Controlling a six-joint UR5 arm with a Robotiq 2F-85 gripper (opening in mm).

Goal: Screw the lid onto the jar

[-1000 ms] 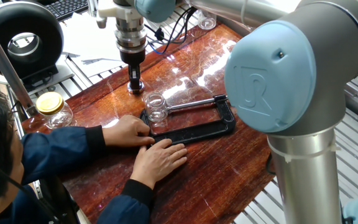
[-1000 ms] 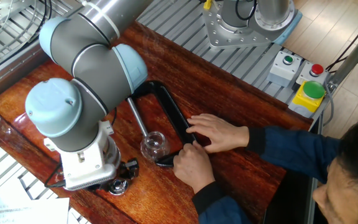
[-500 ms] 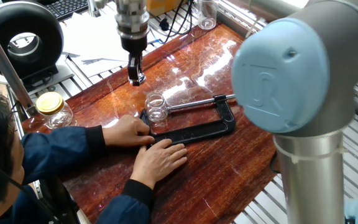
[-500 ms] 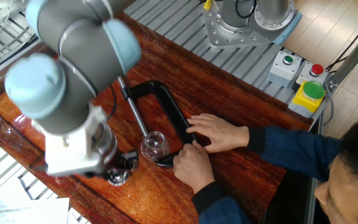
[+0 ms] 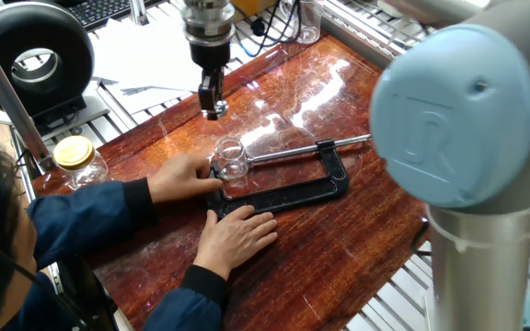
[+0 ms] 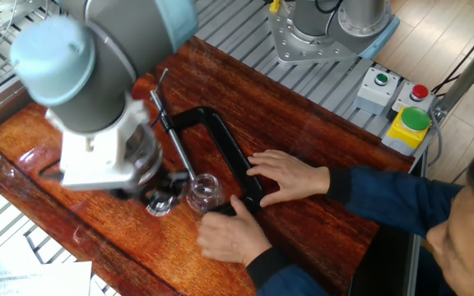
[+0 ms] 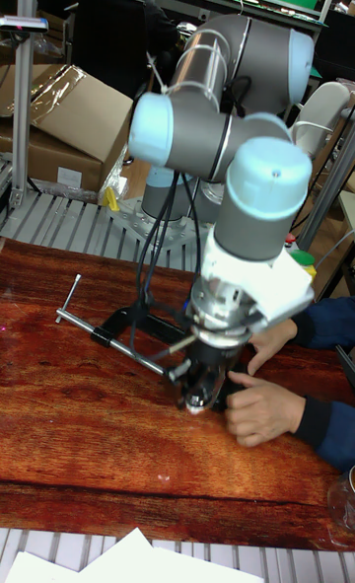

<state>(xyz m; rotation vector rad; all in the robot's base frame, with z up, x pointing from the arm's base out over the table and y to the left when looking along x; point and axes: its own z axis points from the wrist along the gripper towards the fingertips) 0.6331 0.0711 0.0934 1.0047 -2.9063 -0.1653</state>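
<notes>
The jar [image 5: 231,158] is small, clear and open-mouthed. It stands on the wooden table inside a black C-clamp [image 5: 288,195], and it also shows in the other fixed view [image 6: 204,191]. My gripper [image 5: 213,110] hangs above the table just behind the jar, shut on the lid [image 6: 160,205], a small round glassy cap between the fingertips. In the tall view my gripper [image 7: 200,398] points straight down and hides the jar. A person's hand [image 5: 184,174] rests against the jar's side.
The person's other hand [image 5: 239,235] presses on the clamp's frame. The clamp's screw bar [image 5: 316,147] sticks out to the right. A rounder jar with a yellow lid [image 5: 75,156] stands at the table's left edge. A button box [image 6: 395,100] sits beyond the table.
My gripper has lifted off the table with the lid and moved toward the jar. The person's hand has slid up against the jar.
</notes>
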